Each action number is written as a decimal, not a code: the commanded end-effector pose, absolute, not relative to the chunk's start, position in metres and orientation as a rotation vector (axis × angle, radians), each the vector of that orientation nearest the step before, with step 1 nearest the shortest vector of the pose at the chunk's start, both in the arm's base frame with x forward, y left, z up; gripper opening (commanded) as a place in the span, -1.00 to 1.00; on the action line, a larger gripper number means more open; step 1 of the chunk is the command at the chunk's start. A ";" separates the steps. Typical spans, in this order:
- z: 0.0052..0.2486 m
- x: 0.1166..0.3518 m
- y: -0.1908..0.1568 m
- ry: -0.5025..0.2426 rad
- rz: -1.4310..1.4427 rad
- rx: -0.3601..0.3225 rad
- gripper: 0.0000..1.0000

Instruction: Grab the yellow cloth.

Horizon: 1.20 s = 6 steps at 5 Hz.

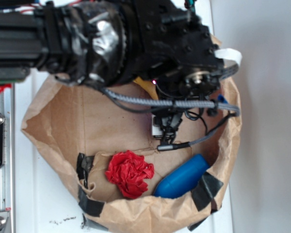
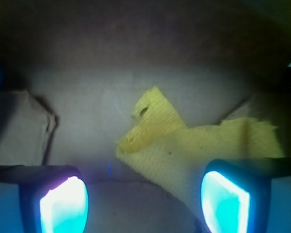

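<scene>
There was one yellow cloth (image 2: 194, 150), one red wad (image 1: 130, 173), one blue cylinder (image 1: 183, 177) and one brown paper bag (image 1: 53, 131).

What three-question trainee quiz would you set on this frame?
1. True or false: the hand is open.
2. In the exterior view, what lies right of the red wad: A) a blue cylinder, B) a green cup?
3. In the wrist view, the yellow cloth reaches nearer which finger?

Key: 1 true, nothing held between the fingers. 2 A. 3 The right-hand one in the picture.
</scene>
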State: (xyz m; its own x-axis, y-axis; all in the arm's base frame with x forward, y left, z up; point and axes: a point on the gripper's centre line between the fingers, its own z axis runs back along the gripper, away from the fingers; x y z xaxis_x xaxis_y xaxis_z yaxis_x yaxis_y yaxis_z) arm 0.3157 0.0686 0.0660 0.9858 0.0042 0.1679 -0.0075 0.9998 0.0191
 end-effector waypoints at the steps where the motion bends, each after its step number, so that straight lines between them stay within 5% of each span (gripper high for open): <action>1: 0.079 0.309 0.100 -0.249 0.026 0.097 1.00; 6: 0.039 0.348 0.086 -0.272 0.050 0.193 1.00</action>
